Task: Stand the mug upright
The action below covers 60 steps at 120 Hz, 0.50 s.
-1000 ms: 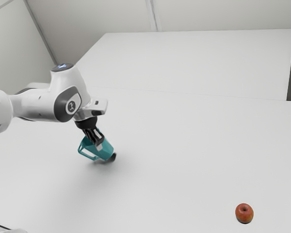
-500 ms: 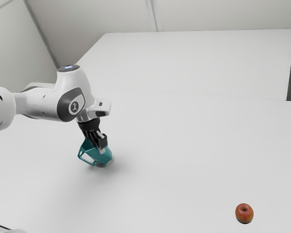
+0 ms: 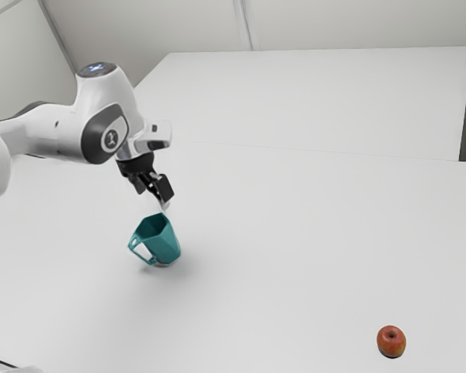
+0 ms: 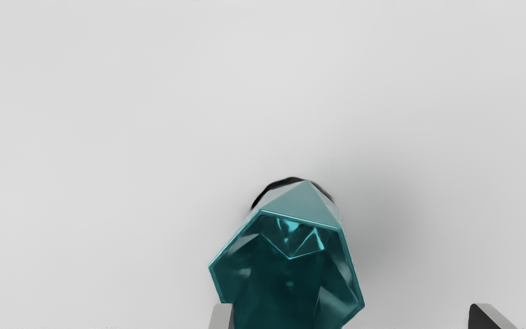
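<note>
Mug [image 3: 165, 242], teal and faceted, found on the pale worktop [image 3: 287, 249], bottom down and mouth facing up. Its stance reads as upright, or very near it; a slight lean cannot be excluded from the angles supplied. The handle [image 3: 142, 251] projects from the mug's side toward the exterior view's left. The wrist view shows into the mug's hollow interior, with the angular rim complete along the part in frame and a dark edge at the foot of the mug. A soft shadow lies on the worktop beside it.

End effector [image 3: 162, 202] noted just above the mug, tilted, and holding nothing. In the wrist view the end effector [image 4: 352, 310] is open: its two fingers stand wide apart, one overlapping the mug's rim in the line of sight, the other well out past the mug's opposite side. The mug is not gripped. The arm [image 3: 62, 132] comes in from the exterior view's left, its wrist raised above the mug.

Apple [image 3: 391, 342], red, rests on the worktop well apart from the mug, toward the exterior view's right and closer to that camera than the mug is.
</note>
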Each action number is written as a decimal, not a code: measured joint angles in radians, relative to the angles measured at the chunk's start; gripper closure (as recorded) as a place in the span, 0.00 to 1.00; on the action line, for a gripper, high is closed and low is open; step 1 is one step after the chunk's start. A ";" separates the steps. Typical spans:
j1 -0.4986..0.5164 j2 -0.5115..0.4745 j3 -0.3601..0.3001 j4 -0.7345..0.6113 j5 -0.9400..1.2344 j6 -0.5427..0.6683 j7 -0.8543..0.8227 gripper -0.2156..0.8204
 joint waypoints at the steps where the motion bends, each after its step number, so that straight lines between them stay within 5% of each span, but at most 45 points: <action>1: 0.001 0.000 0.001 0.005 -0.003 -0.006 0.000 0.25; 37: -0.006 0.034 0.018 0.381 -0.025 -0.281 -0.052 0.22; 41: -0.059 0.049 0.062 0.426 -0.018 -0.311 -0.061 0.22; 51: -0.358 0.112 0.336 0.532 0.007 -0.383 -0.085 0.21; 60: -0.462 0.171 0.434 0.634 0.043 -0.444 -0.105 0.21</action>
